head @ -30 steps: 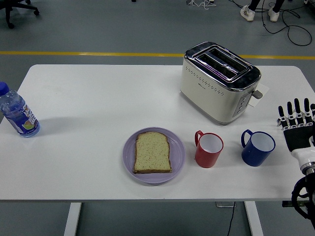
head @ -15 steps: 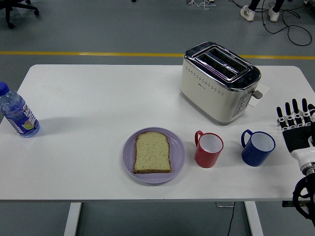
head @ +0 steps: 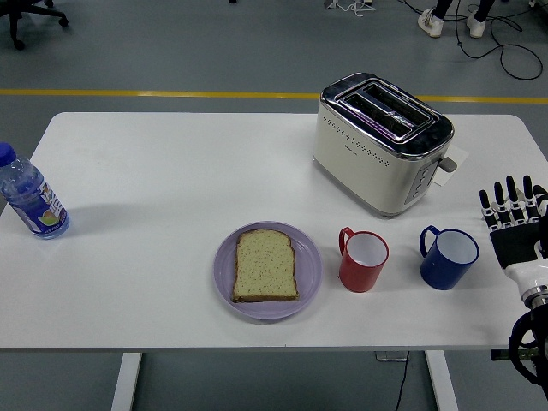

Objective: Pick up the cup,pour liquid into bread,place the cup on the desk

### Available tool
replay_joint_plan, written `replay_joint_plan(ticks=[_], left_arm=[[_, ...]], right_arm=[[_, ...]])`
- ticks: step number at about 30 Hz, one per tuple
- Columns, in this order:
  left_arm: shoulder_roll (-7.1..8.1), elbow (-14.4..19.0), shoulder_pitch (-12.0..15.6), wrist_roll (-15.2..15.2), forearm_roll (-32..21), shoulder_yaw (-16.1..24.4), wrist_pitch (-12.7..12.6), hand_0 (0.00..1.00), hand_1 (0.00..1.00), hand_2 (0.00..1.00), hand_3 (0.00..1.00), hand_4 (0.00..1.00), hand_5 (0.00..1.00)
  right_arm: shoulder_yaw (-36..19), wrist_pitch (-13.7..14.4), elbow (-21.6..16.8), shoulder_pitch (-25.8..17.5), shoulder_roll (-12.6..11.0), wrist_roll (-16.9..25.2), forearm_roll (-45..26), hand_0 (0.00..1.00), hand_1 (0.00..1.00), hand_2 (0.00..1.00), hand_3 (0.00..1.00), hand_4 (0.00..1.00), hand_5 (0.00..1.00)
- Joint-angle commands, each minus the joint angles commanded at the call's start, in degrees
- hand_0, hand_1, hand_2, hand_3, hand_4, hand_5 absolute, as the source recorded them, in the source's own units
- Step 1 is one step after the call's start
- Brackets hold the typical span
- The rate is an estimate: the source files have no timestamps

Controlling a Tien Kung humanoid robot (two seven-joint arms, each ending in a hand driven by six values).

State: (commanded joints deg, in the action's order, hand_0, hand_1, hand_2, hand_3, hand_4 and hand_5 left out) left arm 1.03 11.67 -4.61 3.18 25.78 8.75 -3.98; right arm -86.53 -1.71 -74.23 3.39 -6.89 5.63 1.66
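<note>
Cups: two are standing lower right of centre, red cup (head: 364, 260) and blue cup (head: 448, 257), apart.
Bread: one slice (head: 265, 265) is lying on one purple plate (head: 308, 270).
Right hand (head: 514, 224): hovering at right edge, fingers spread, holding nothing.
Others: one toaster (head: 381, 141), one bottle (head: 30, 201) on the surface (head: 171, 180).

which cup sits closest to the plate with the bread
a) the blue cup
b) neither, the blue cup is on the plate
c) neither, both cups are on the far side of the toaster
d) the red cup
d: the red cup stands just right of the purple plate holding the bread, while the blue cup is farther right, nearer the right robot hand.
</note>
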Motion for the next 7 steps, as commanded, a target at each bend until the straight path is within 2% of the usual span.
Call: replay_joint_plan(ticks=[7], left_arm=[[0.03,0.0,0.2,0.0,-0.1,-0.2,0.0,0.638,0.649,0.66,0.559,0.325,0.837]], right_arm=[[0.0,0.1,0.0,-0.1,0.0,0.2,-0.2,0.662,0.588,0.644,0.619,0.565,0.301]])
